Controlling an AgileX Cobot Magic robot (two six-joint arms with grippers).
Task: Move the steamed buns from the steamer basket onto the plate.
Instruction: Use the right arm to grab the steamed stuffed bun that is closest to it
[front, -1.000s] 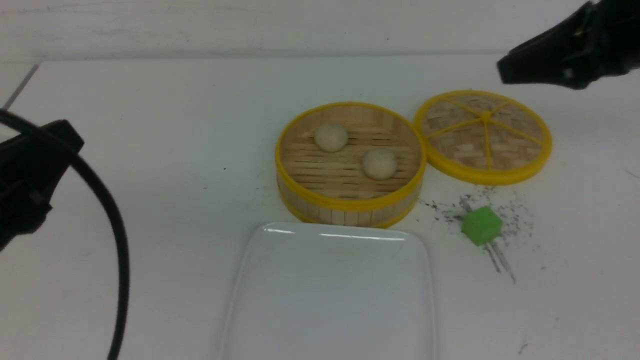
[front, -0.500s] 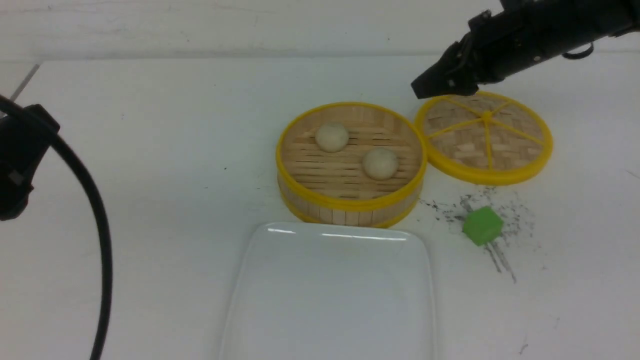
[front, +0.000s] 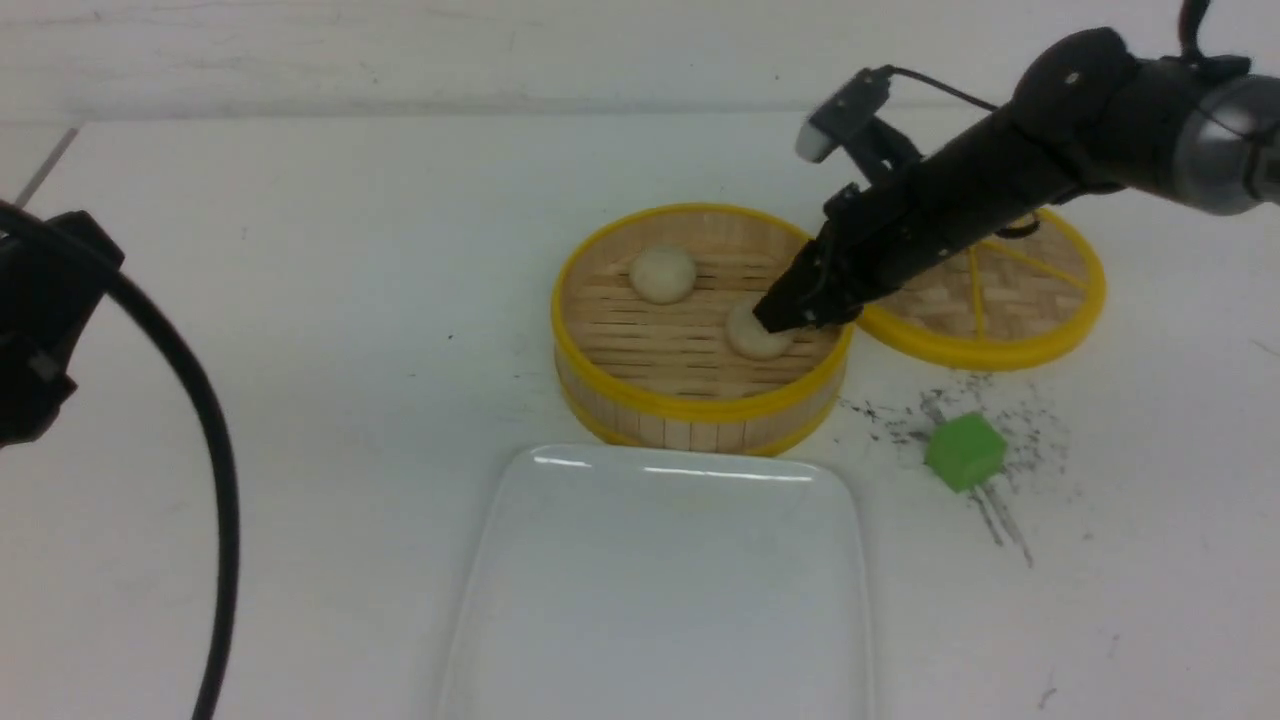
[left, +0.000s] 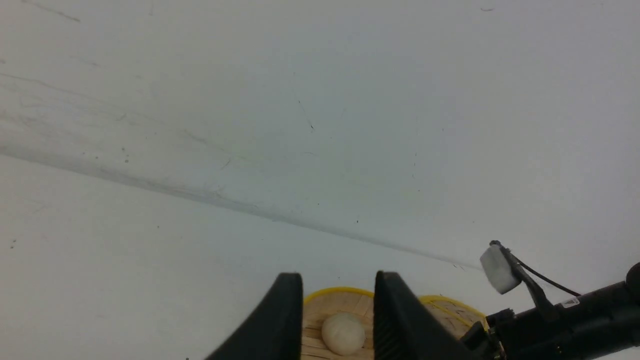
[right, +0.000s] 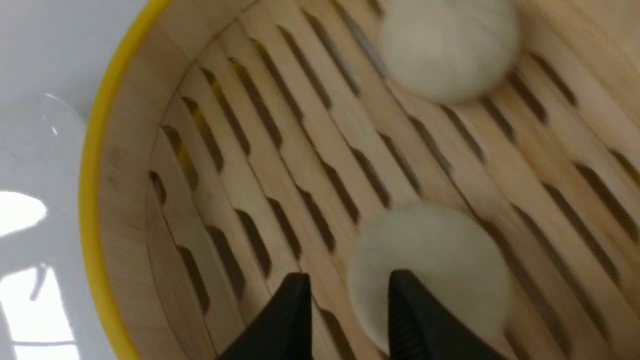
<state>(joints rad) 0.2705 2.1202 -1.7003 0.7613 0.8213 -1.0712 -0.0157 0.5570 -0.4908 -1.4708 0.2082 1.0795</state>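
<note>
Bun (front: 750, 343) beneath right gripper (front: 787, 314) being partly covered; lid (front: 1000, 302) beside it being hidden by arm (front: 960, 172); plate (front: 660, 590) being cropped.

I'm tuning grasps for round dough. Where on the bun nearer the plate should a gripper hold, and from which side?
Take the nearer bun across its widest middle, a finger each side, from above. It is a round ball on the floor of the steamer basket, whose wall likely blocks a sideways approach. The right gripper, jaws open, sits off-centre.

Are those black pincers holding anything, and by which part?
Nothing is held. The right pincer is at one bun, jaws apart, not around it; the left pincer is empty.
</note>
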